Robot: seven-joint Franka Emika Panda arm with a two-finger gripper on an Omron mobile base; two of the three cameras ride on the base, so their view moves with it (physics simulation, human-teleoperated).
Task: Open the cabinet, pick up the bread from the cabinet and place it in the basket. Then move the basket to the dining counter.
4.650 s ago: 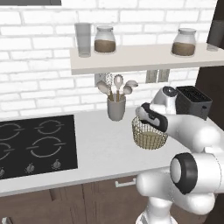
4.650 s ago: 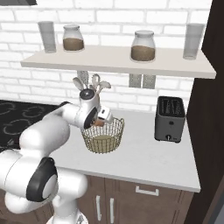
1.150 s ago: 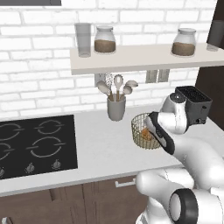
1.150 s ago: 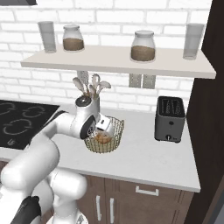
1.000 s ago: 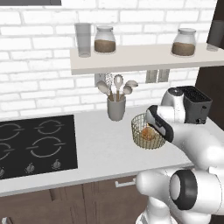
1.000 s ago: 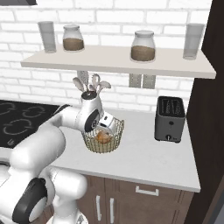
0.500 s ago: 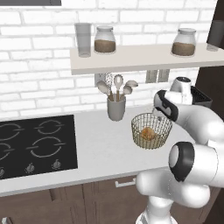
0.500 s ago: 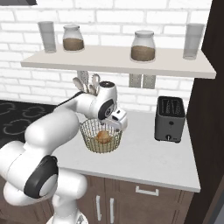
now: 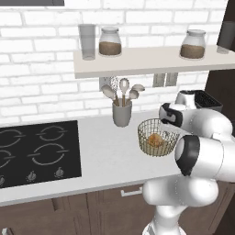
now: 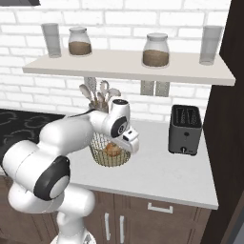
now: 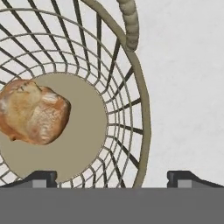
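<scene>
The tan wire basket (image 9: 147, 145) (image 10: 101, 153) (image 11: 142, 87) stands on the white worktop, right of the utensil cup. The golden-brown bread (image 9: 155, 140) (image 10: 113, 149) (image 11: 33, 112) lies on its round bottom. My gripper (image 10: 130, 142) (image 11: 113, 178) hangs open just over the basket's right side. In the hand view the rim passes between the two fingertips (image 11: 43, 177), one over the inside and one over the worktop outside. Nothing is held. The dining counter is out of view.
A grey utensil cup (image 9: 122, 114) stands behind the basket to the left, and a dark toaster (image 10: 185, 129) to the right. The black stove (image 9: 36, 149) is at far left. A shelf (image 10: 128, 66) with jars and glasses hangs above. A dark tall panel (image 10: 231, 119) borders the right.
The hand has come down towards the basket and shifted to its right rim. The bread stays on the basket's bottom, and the basket has not moved.
</scene>
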